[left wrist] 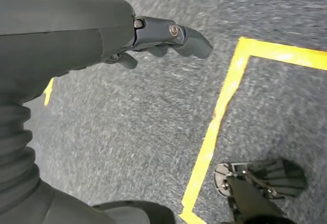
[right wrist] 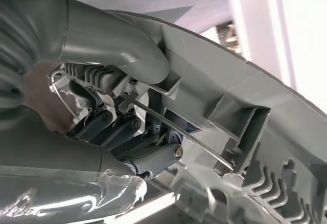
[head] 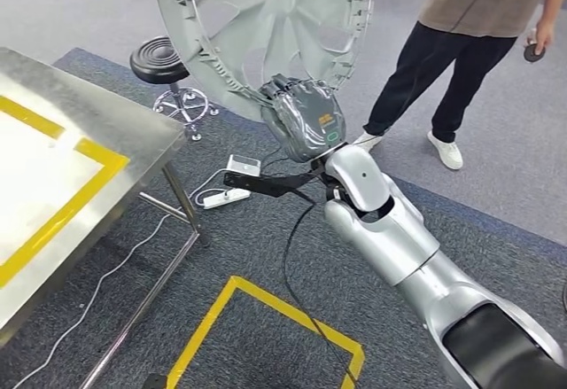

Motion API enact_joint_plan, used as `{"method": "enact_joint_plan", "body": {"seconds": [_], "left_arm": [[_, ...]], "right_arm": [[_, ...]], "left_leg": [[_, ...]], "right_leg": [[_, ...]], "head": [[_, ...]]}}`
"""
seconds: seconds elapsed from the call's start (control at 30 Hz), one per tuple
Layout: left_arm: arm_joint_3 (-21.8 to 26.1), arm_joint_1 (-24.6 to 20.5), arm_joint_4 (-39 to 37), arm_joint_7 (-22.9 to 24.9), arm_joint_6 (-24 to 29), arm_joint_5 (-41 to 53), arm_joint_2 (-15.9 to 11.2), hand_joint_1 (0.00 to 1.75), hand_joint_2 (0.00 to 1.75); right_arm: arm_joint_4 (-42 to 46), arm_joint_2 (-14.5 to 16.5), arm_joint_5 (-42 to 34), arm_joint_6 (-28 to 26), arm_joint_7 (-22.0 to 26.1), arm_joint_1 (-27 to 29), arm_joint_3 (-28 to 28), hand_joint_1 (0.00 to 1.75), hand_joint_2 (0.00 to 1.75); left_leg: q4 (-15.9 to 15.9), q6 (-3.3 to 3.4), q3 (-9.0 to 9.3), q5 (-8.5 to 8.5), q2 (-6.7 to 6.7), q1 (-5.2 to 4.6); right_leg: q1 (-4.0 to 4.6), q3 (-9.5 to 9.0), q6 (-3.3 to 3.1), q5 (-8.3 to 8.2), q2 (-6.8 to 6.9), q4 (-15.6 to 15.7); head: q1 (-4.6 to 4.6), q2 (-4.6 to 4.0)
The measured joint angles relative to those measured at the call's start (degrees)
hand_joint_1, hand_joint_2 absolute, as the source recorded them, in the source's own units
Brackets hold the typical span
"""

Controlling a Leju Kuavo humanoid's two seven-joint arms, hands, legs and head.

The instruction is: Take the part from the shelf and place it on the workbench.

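While the right hand (head: 304,116) gripped the lower rim of the part (head: 267,26), the large grey disc with its radial ribs stood tilted on edge in the air, well apart from the desk (head: 100,132) and out beyond its far right corner. In the right wrist view the dark fingers (right wrist: 115,132) were curled in under a ribbed flange of the part (right wrist: 239,112), with the thick grey thumb (right wrist: 115,50) pressed over the flange from the other side, so the rim was clamped between them. The silver right arm (head: 401,238) reached forward from the lower right of the head view.

The left hand (left wrist: 154,35) hung over grey carpet (left wrist: 135,132) with nothing in it, its dark fingers nearly straight and only slightly bent at the tips. A yellow tape line (left wrist: 216,127) ran across the carpet below it.

The desk had a steel top with a yellow taped border (head: 73,194) around a white area. Past its far edge stood a black round stool (head: 159,59) on a chrome base. A white power strip (head: 227,198) and a small white box (head: 244,165) lay on the carpet beside the desk's leg, with cables trailing from them. A person (head: 468,43) in dark trousers and white shoes stood on the floor beyond the part, holding a small dark object (head: 532,51).
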State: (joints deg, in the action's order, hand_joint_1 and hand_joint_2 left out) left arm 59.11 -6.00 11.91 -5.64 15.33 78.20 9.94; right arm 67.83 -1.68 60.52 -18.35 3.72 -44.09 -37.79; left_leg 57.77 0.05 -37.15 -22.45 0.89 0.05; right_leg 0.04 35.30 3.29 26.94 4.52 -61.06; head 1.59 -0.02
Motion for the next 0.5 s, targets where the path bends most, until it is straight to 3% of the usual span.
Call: {"method": "enact_joint_plan", "body": {"seconds": [0.07,0.13,0.17,0.2,0.23,0.3,0.37,0.43,0.47,0.5], "left_arm": [[0.0,-0.2,0.0,0.0,0.0,0.1,0.0,0.00,1.75],[0.0,-0.4,0.0,0.1,0.0,0.3,0.0,0.00,1.75],[0.0,-0.4,0.0,0.1,0.0,0.3,-0.1,0.00,1.75],[0.0,-0.3,0.0,0.2,0.0,0.3,-0.1,0.00,1.75],[0.0,-0.3,0.0,0.2,-0.1,0.3,-0.1,0.00,1.75],[0.0,-0.4,0.0,0.2,-0.1,0.4,-0.1,0.00,1.75],[0.0,-0.4,0.0,0.2,-0.1,0.4,-0.2,0.00,1.75],[0.0,-0.1,0.0,0.3,-0.1,0.3,-0.2,0.00,1.75],[0.0,0.0,0.0,0.3,-0.1,0.3,-0.3,0.00,1.75],[0.0,0.1,0.0,0.3,-0.1,0.3,-0.3,0.00,1.75]], "right_arm": [[-0.4,0.1,0.1,0.3,0.0,-0.2,-0.3,1.75,1.75],[-0.8,0.2,0.2,0.4,0.0,-0.2,-0.7,1.75,1.75],[-1.1,0.4,0.2,0.5,0.0,-0.2,-0.9,1.75,1.75],[-1.3,0.6,0.3,0.5,0.0,-0.2,-1.1,1.75,1.75],[-1.5,0.8,0.3,0.5,-0.1,-0.3,-1.3,1.75,1.75],[-1.8,1.0,0.3,0.5,-0.2,-0.6,-1.5,1.75,1.75],[-2.0,1.2,0.3,0.5,-0.2,-0.9,-1.7,1.75,1.75],[-2.1,1.6,0.4,0.5,-0.2,-1.0,-1.9,1.75,1.75],[-2.2,1.9,0.4,0.5,-0.3,-1.1,-2.0,1.75,1.75],[-2.3,2.1,0.4,0.6,-0.4,-1.2,-2.1,1.75,1.75]], "left_leg": [[-0.1,0.48,0.12,0.04,-1.36,0.20],[0.0,0.65,0.15,0.03,-2.89,0.21],[0.0,0.66,0.21,0.02,-3.69,0.21],[0.0,0.66,0.30,0.01,-4.51,0.23],[0.0,0.60,0.41,-0.02,-5.31,0.27],[0.1,0.25,0.47,-0.09,-6.82,0.36],[0.2,-0.44,0.09,0.06,-8.08,0.57],[0.0,-1.24,-0.29,0.37,-9.13,0.85],[0.0,-1.60,-0.44,0.26,-8.57,0.78],[0.7,-1.93,-0.82,-0.31,-7.18,0.64]], "right_leg": [[-0.17,2.96,0.30,3.10,-3.08,-6.4],[-0.16,6.76,0.33,5.49,-4.18,-13.4],[-0.16,7.65,0.29,5.28,-4.31,-14.6],[-0.18,7.46,0.18,4.00,-4.41,-13.5],[-0.25,6.23,0.06,1.93,-4.74,-10.5],[-0.64,2.56,-0.16,-1.59,-7.13,-2.6],[-0.79,0.57,-0.34,-2.48,-8.99,1.3],[-0.62,0.37,-0.83,-2.43,-8.34,1.6],[-0.64,0.28,-1.18,-2.54,-7.77,1.8],[-0.71,0.14,-1.56,-2.65,-7.14,2.1]], "head": [[-0.29,0.00],[-0.49,0.00],[-0.53,0.00],[-0.53,0.00],[-0.53,0.00],[-0.51,0.00],[-0.49,0.00],[-0.49,0.00],[-0.45,0.00],[-0.23,0.00]]}}
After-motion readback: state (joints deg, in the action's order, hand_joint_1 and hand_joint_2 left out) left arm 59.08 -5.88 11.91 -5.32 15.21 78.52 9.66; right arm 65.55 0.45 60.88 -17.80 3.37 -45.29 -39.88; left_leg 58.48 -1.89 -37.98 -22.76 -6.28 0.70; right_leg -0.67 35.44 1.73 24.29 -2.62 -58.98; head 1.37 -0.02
